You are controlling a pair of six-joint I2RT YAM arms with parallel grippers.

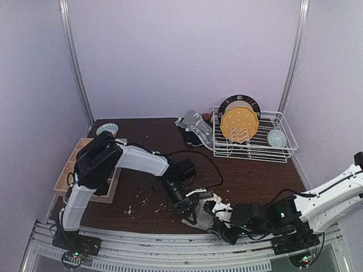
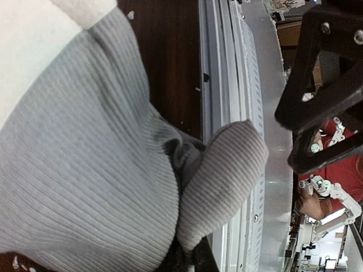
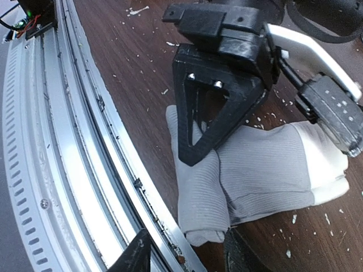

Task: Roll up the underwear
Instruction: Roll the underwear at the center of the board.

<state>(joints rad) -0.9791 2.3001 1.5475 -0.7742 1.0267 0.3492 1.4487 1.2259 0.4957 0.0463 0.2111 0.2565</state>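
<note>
**Top view.** Both hands meet at the near edge of the surface (image 1: 255, 175). The left hand (image 1: 190, 214) and right hand (image 1: 214, 209) are almost touching. The underwear (image 1: 202, 221) is mostly hidden beneath them. More briefs (image 1: 195, 129) lie at the back, just beside the rack (image 1: 252, 141).

**Left wrist.** Grey ribbed cloth fills the frame, with the white waistband (image 2: 34, 28) at one end. A fold is bunched up at the bottom. The left hand is clenched, pinching that fold.

**Right wrist.** The underwear lies partly folded, just beside the rail (image 3: 57, 141). The right hand is released. Its jaws stand apart and straddle the cloth's near end without clamping it.

**Handling (judged).** The cloth is light and limp, with no stiffness. The knit should grip well, but a roll will likely spring loose unless pinned. The best hold is the doubled edge, taking both layers.
</note>
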